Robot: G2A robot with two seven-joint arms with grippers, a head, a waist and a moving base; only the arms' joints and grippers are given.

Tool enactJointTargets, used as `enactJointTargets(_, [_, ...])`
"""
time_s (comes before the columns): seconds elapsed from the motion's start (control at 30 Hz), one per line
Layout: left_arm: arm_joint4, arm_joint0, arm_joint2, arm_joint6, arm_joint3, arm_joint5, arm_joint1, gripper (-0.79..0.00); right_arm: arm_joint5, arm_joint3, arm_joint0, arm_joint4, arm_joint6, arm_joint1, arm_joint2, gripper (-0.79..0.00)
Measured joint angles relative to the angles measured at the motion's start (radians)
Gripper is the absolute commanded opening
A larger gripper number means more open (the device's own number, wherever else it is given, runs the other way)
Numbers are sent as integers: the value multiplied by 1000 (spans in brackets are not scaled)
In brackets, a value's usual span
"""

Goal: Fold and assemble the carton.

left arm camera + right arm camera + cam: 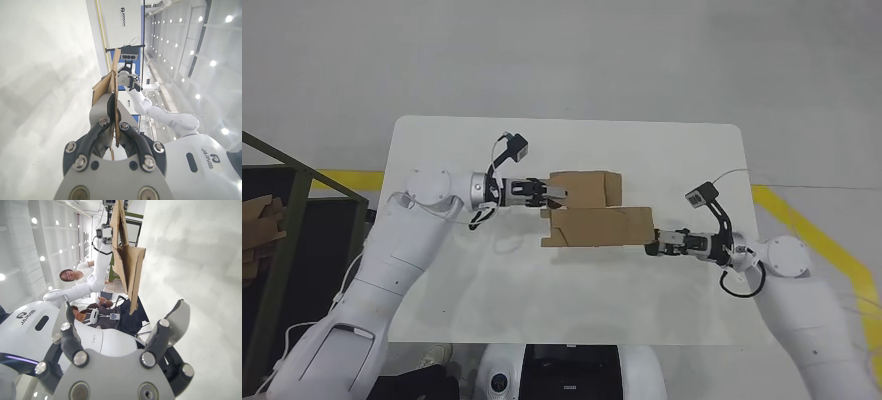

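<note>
Watching the top view, first spotter here: your carton (597, 226) is sitting over the middle of the tabletop (492, 300). Its long axis is running left to right, from one gripper toward the other, and its broad brown face is turning upward. One panel is sitting offset behind the other, toward the far edge. It is not touching the tabletop.

Second spotter here: your left gripper (545, 192) is clamping its fingers (98, 113) on the carton's left edge, and the cardboard is showing edge-on between them in the left wrist view.

First spotter: your right gripper (650, 244) is hovering just beside the carton's near right corner. Its fingers (179, 313) are standing wide apart and gripping nothing, with the corner showing just ahead of the gap.

Second spotter: both your forearms are lying low and roughly level, pointing inward at each other from opposite sides. A wall panel (117, 22) is carrying print in the room behind, which I am leaving unread.
</note>
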Motion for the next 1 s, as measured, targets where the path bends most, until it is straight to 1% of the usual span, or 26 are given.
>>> enactJointTargets(0.07, [-6, -2, 10, -2, 0, 4, -2, -785, -3, 1, 7, -3, -3, -1, -19, -579])
enactJointTargets(0.13, [-9, -6, 17, -4, 4, 5, -4, -785, -6, 5, 16, -3, -6, -1, -34, -730])
enactJointTargets(0.17, [-10, -7, 19, -4, 6, 5, -4, -785, -7, 7, 19, -2, -7, -1, -39, -779])
enactJointTargets(0.63, [-51, -14, 32, -20, 23, 10, -8, -785, -26, 32, 43, 29, -26, 12, -76, -785])
enactJointTargets(0.67, [-53, -14, 33, -21, 23, 10, -8, -742, -28, 35, 46, 31, -28, 12, -80, -785])
enactJointTargets(0.7, [-53, -15, 34, -22, 24, 11, -8, -643, -29, 39, 48, 32, -29, 12, -83, -785])
enactJointTargets(0.73, [-53, -16, 34, -23, 25, 11, -8, -428, -31, 46, 52, 32, -31, 13, -87, -785])
enactJointTargets(0.77, [-52, -16, 34, -22, 26, 11, -8, -120, -32, 50, 56, 32, -32, 13, -90, -785])
enactJointTargets(0.8, [-50, -16, 33, -20, 27, 11, -8, 0, -32, 54, 59, 32, -32, 13, -92, -785])
enactJointTargets(1.0, [-51, -8, 9, -16, 18, 17, -1, 0, -32, 72, 69, 24, -33, 19, -95, -785])
